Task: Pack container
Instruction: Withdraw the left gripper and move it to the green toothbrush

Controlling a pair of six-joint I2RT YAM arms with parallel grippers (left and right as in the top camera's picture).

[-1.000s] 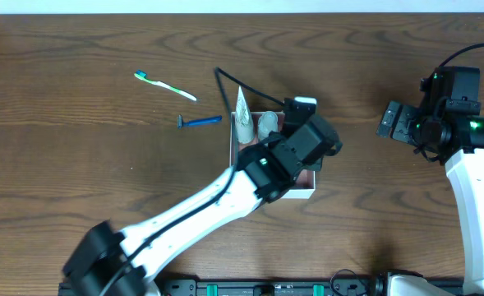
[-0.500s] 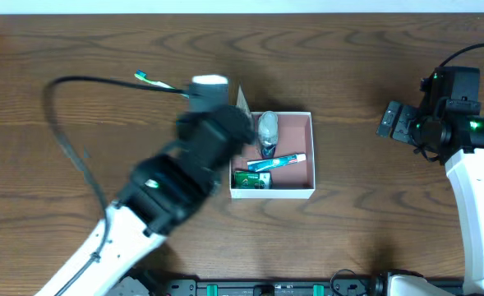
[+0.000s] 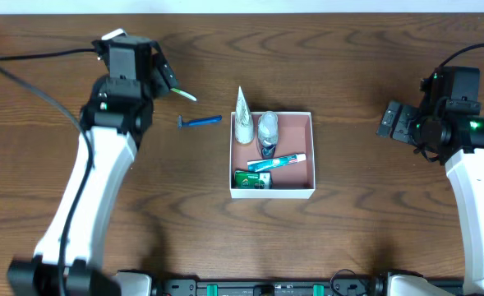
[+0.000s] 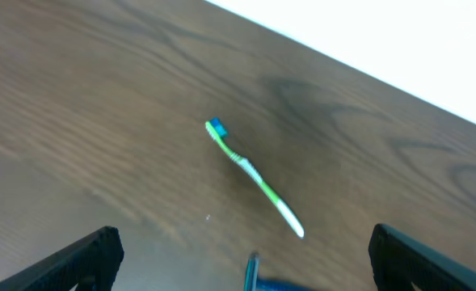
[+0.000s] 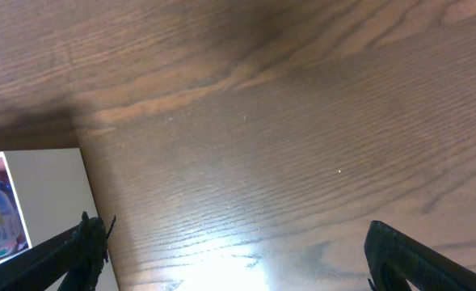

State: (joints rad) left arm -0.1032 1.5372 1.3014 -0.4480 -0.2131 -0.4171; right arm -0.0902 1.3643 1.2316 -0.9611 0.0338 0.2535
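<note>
The container [image 3: 273, 194], a shallow white-walled box with a pink inside, sits mid-table. In it are a white tube [image 3: 242, 123], a clear bottle [image 3: 266, 131], a toothpaste tube [image 3: 279, 162] and a green packet [image 3: 252, 178]. A blue razor [image 3: 200, 122] lies just left of it. Farther left lies a green-and-white toothbrush [image 4: 254, 178], partly under my left gripper [image 3: 163, 74], which hangs open above it [image 4: 242, 265] and holds nothing. The razor tip [image 4: 254, 275] shows between its fingers. My right gripper [image 3: 392, 121] is open and empty, right of the container wall [image 5: 44, 194].
A black cable [image 3: 36, 62] trails from the left wrist across the far left of the table. Bare wood lies under the right gripper [image 5: 238, 259]. The table's far edge [image 4: 367, 73] runs just beyond the toothbrush.
My left arm has swung from over the container to the far left, its jaws opening on the way. The things in the container are now uncovered. The right arm has not moved.
</note>
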